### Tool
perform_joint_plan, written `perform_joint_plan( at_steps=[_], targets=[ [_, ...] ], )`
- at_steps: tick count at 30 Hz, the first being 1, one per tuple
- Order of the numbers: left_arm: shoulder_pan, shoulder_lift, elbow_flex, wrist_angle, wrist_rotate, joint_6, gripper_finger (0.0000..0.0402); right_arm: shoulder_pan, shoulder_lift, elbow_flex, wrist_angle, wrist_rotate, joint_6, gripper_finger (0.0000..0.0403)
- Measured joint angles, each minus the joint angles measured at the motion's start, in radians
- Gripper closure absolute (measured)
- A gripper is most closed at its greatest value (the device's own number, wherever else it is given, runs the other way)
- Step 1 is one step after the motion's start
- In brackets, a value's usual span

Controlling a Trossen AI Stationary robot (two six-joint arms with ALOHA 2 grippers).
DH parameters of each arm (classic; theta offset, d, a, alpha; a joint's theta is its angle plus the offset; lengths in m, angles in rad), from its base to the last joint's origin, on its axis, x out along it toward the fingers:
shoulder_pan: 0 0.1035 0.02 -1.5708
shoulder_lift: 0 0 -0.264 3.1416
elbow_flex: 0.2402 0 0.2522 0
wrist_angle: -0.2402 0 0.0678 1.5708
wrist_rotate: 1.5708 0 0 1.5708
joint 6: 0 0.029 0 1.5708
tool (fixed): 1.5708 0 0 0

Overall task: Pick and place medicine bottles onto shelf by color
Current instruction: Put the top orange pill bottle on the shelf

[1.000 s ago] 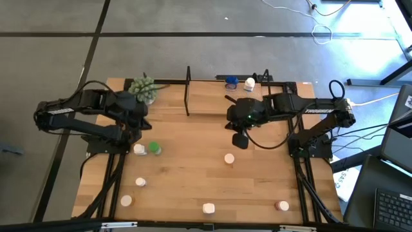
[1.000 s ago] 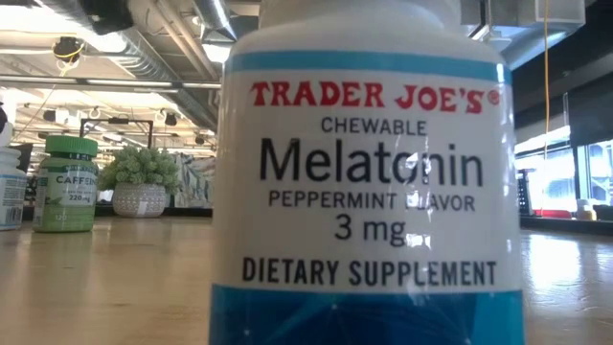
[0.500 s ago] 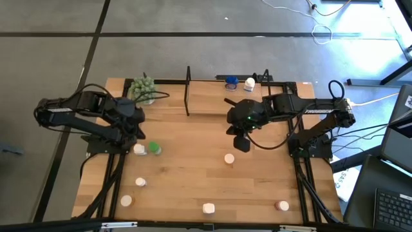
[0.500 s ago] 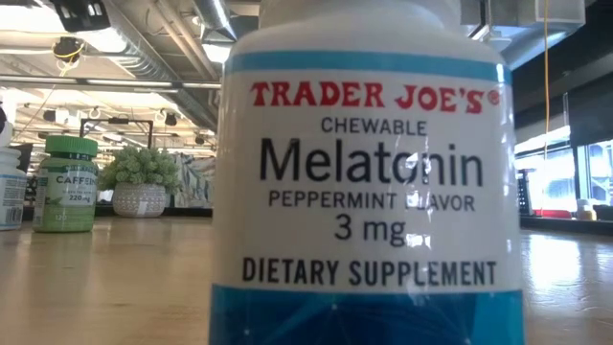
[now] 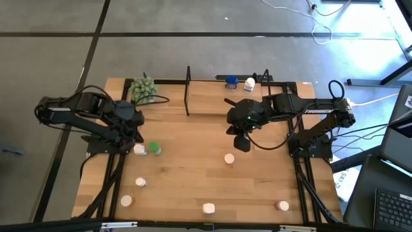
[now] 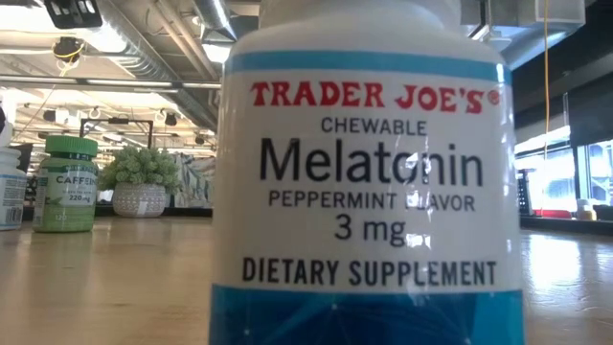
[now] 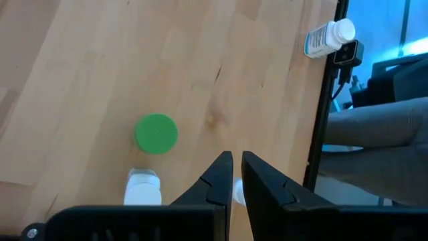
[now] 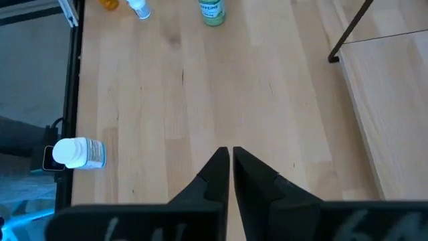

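My left gripper [image 5: 133, 131] hangs shut and empty above the table's left part, just far of a green-capped bottle [image 5: 154, 148] and a white bottle [image 5: 139, 149]. Both also show in the left wrist view, the green cap [image 7: 156, 132] and the white bottle [image 7: 142, 187]. My right gripper [image 5: 241, 143] hangs shut and empty above the table's middle, in front of the shelf [image 5: 225, 103]. A white-capped bottle [image 5: 229, 158] stands just near of it. A blue bottle [image 5: 230, 82] and a white one [image 5: 250, 82] stand at the shelf's far edge.
More bottles stand near the front edge: two at the left [image 5: 140, 182] [image 5: 126, 200], a white one [image 5: 208, 208] that fills the low view [image 6: 369, 182], and a pink one [image 5: 282, 205]. A green plant ball [image 5: 143, 89] sits at the far left. The shelf has black uprights [image 5: 188, 90].
My left gripper has drawn back from the plant ball toward the table's near and left edges, so the plant now shows clear of the arm. No bottle has moved.
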Motion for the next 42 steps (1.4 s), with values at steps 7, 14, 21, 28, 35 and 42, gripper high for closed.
perform_joint_plan(
  at_steps=[7,14,21,28,35,42],
  targets=[
    [-0.005,0.0,0.0,0.0,0.0,0.0,0.0374,0.0,0.003,0.0,0.0,-0.056,-0.008,0.039],
    [-0.005,0.0,0.0,0.0,0.0,-0.002,0.0374,0.0,0.015,0.0,0.0,-0.054,0.006,0.0343],
    [-0.005,0.002,0.0,0.0,-0.003,-0.002,0.0374,0.0,0.053,0.0,0.0,-0.038,-0.025,0.0258],
    [-0.005,0.002,0.0,0.0,-0.037,0.0,0.0374,0.0,0.092,0.0,0.046,-0.037,-0.071,0.0201],
    [-0.004,0.002,0.0,0.001,-0.096,0.007,0.0374,-0.014,0.111,0.0,0.102,0.002,-0.071,0.019],
    [-0.005,0.002,-0.006,0.001,-0.096,0.002,0.0374,-0.024,0.133,0.0,0.164,0.008,-0.124,0.0189]
  ],
)
